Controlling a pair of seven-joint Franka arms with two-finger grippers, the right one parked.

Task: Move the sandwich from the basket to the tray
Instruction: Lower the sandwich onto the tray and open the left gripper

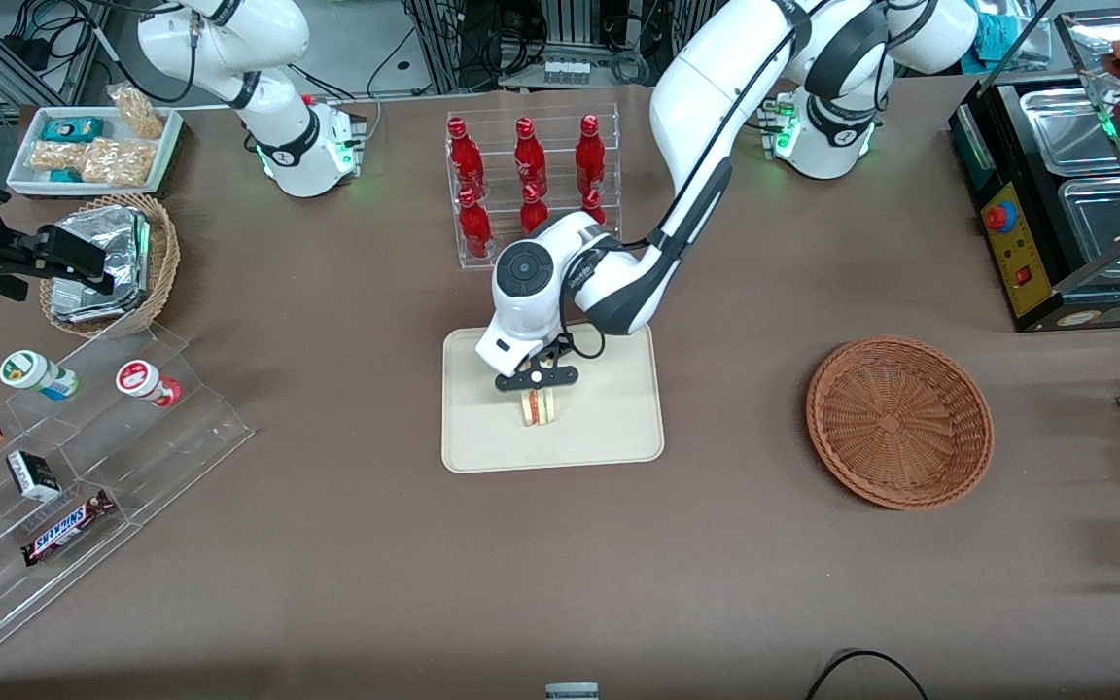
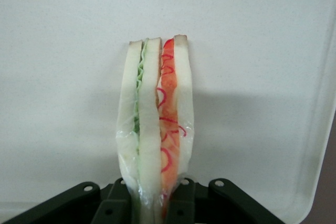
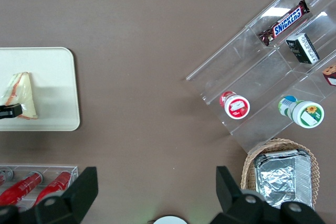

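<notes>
A: So where is the sandwich [image 1: 541,407] at this point?

B: On the tray [image 1: 618,428], or right down at it. It stands on edge near the tray's middle, bread slices upright, with the orange-red and green layers showing between them. The basket [image 1: 898,420] lies empty, well apart toward the working arm's end of the table.

A: And the gripper [image 1: 538,381]?

B: Directly above the sandwich, closed on its upper end. The wrist view shows the wrapped wedge running up between the black fingers [image 2: 181,203], so I read it as holding, not let go.

A: What could spoil it from here?

B: Mostly the release, I'd say. The wedge is narrow and stands on a thin edge; if the jaws open while it leans, it may tip onto its flat side. That would hardly matter, provided it stays inside the rim.

A: Anything worse?

B: The clear wrap could cling to a finger pad. If the arm lifts before the film frees itself, the sandwich may be dragged up or flicked sideways. Whether the lower edge actually touches the tray I cannot tell; opening too high would let it drop and bounce.

A: And the bottle rack [image 1: 531,185]?

B: Farther from the camera than the tray, close to the arm's elbow. A careless retreat could brush it.
</notes>
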